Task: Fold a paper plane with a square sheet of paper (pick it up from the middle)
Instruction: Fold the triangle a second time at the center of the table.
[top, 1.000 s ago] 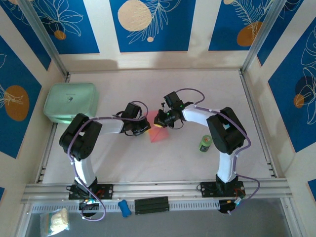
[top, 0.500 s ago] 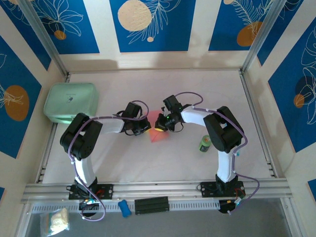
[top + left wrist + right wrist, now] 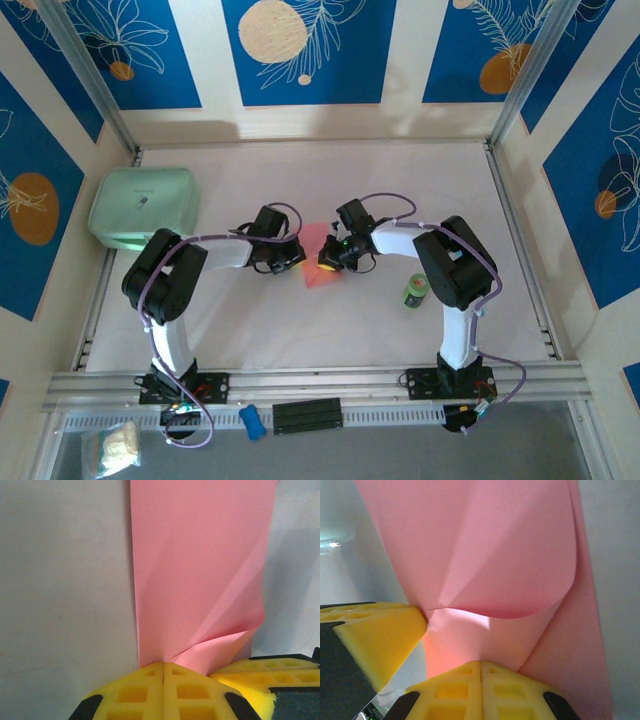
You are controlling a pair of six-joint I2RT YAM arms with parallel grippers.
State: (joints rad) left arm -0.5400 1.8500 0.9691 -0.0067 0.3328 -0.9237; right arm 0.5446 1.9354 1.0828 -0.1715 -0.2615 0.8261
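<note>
Between the two claws, seen from above, the pink sheet of paper (image 3: 318,277) lies flat on the white table (image 3: 400,180), with the left claw (image 3: 291,262) at its left edge and the right claw (image 3: 328,259) at its right edge, the two close together. A pale green case (image 3: 143,207) sits well off to the left of the left claw, and a small green can (image 3: 416,291) stands to the right of the right claw, on the near side of its forearm. On the left wrist camera, the left claw (image 3: 163,668) is clenched, its yellow pads pressed together on the near edge of the sheet (image 3: 200,570), which runs straight ahead of the pads over the table (image 3: 65,580). Just right of them a creased corner lifts (a small curl), and a yellow pad (image 3: 260,669) of the right claw sits just beside it. On the right wrist camera, the right claw (image 3: 481,663) is likewise clenched on the sheet (image 3: 510,555), which bulges up in a rounded fold just ahead of the pads. A yellow pad (image 3: 375,635) of the left claw touches the sheet on the left.
</note>
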